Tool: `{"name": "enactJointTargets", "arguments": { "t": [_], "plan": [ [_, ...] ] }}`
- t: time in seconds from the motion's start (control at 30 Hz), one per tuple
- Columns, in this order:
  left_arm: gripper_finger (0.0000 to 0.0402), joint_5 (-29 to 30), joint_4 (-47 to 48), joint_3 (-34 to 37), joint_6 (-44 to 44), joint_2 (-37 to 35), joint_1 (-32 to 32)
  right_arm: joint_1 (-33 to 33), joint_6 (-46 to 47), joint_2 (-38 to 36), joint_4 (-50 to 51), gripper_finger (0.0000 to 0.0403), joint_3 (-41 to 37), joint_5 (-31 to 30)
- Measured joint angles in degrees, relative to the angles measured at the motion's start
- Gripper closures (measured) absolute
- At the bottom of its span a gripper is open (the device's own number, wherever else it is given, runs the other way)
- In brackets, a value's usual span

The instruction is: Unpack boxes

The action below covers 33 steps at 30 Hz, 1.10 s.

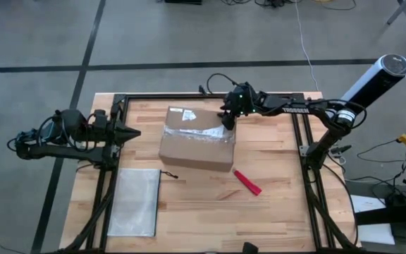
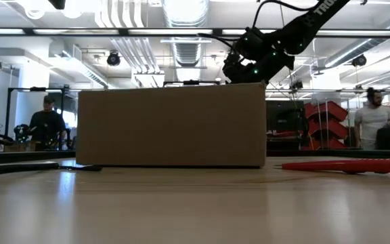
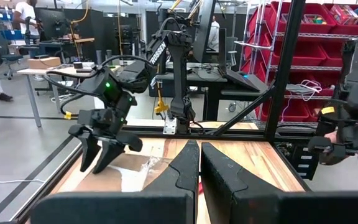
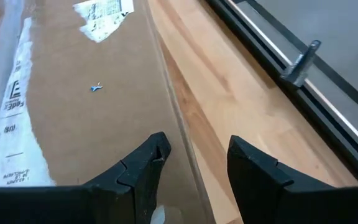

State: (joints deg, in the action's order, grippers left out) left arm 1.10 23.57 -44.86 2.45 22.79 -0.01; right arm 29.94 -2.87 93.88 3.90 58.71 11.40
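On your table (image 1: 273,212), mid-surface toward the far side: one box (image 1: 197,148), brown cardboard, flaps closed, clear tape and a white label (image 1: 182,113) on its top.

Right tool (image 1: 228,121): you have it over the box's far right corner. Its fingers (image 4: 143,167) stand partly apart with nothing between them; in the right wrist view one finger is over the box top and the other is past the edge, over bare wood.

Left tool (image 1: 129,132): parked at the table's left edge, well apart from the box, pointing toward it, fingers (image 3: 185,167) closed together and empty.

Knife (image 1: 247,182), red: lying flat on the table, near the box's near right corner, not touching.

Pouch (image 1: 134,201), grey-white and flat: near left part of the table, apart from the box.
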Motion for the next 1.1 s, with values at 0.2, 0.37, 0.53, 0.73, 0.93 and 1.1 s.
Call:
{"name": "enactJointTargets", "arguments": {
  "t": [0.2, 0.37, 0.53, 0.73, 0.93, 1.1],
  "plan": [
    [0.0402, 0.0, 0.0, 0.0, -0.1, 0.0, 0.0, -0.1, 0.3, 0.1, -2.0, 0.0238, 1.9, -0.9],
    [0.0402, 0.0, 0.1, 0.0, -0.3, 0.0, 0.0, -0.3, 1.0, 1.2, -3.8, 0.0237, 5.0, 0.3],
    [0.0402, 0.0, 0.1, 0.0, -0.6, 0.0, 0.0, -0.4, 1.7, 2.4, -5.7, 0.0235, 8.1, 1.4],
    [0.0402, 0.0, 0.1, 0.0, -0.7, 0.0, 0.0, -0.7, 2.7, 4.9, -7.3, 0.0233, 12.5, 3.4],
    [0.0402, 0.0, 0.1, 0.0, -0.6, 0.0, 0.0, -2.2, 2.6, 10.7, -6.3, 0.0234, 18.1, 5.3],
    [0.0402, 0.0, 0.1, 0.0, -0.4, 0.0, 0.0, -3.9, 1.3, 15.0, -3.1, 0.0234, 21.2, 6.6]
  ]
}}
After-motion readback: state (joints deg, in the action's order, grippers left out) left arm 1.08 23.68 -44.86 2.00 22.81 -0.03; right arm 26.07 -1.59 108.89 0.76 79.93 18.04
